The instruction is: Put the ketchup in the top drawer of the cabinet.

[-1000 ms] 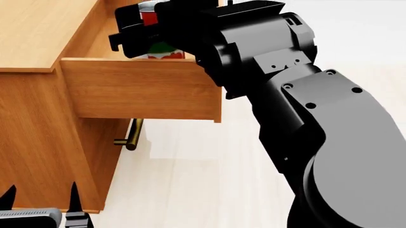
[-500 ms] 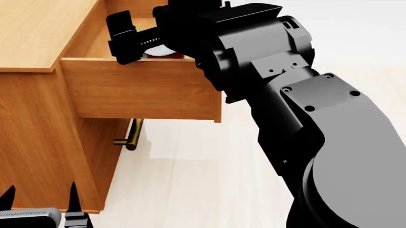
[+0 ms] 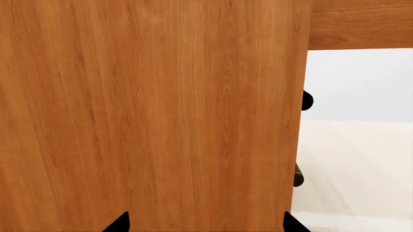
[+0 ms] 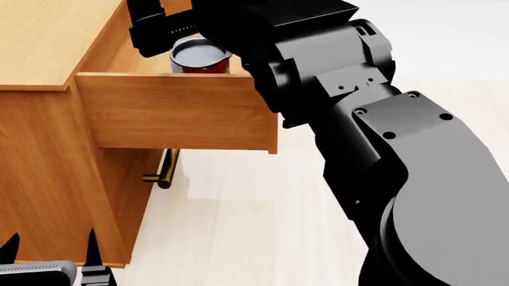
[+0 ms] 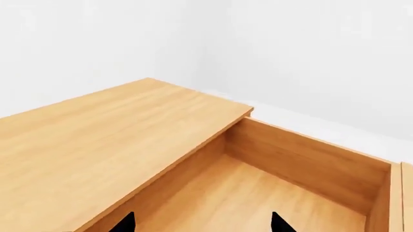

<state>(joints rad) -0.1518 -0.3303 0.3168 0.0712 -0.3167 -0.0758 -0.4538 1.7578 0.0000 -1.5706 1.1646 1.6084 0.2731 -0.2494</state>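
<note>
The ketchup [image 4: 200, 58] stands upright inside the open top drawer [image 4: 175, 113] of the cabinet [image 4: 47, 42]; I see its silver top and a strip of red label above the drawer wall. My right gripper [image 4: 159, 30] is open and empty, just above and left of the can and apart from it. In the right wrist view its tips [image 5: 201, 224] are spread over the drawer's bare wooden floor [image 5: 258, 198], and the can is out of view. My left gripper [image 4: 52, 250] is open and empty, low beside the cabinet, facing its side panel [image 3: 161, 121].
The lower drawer's brass handle [image 4: 165, 173] sticks out beneath the open drawer. My right arm [image 4: 382, 149] fills the right half of the head view. Pale floor [image 4: 238, 226] lies in front of the cabinet. The cabinet's flat top [image 5: 96, 140] adjoins the drawer opening.
My right gripper has let go of the ketchup and risen up and away. The can, held above the drawer a second ago, now stands inside it. The left arm has not moved.
</note>
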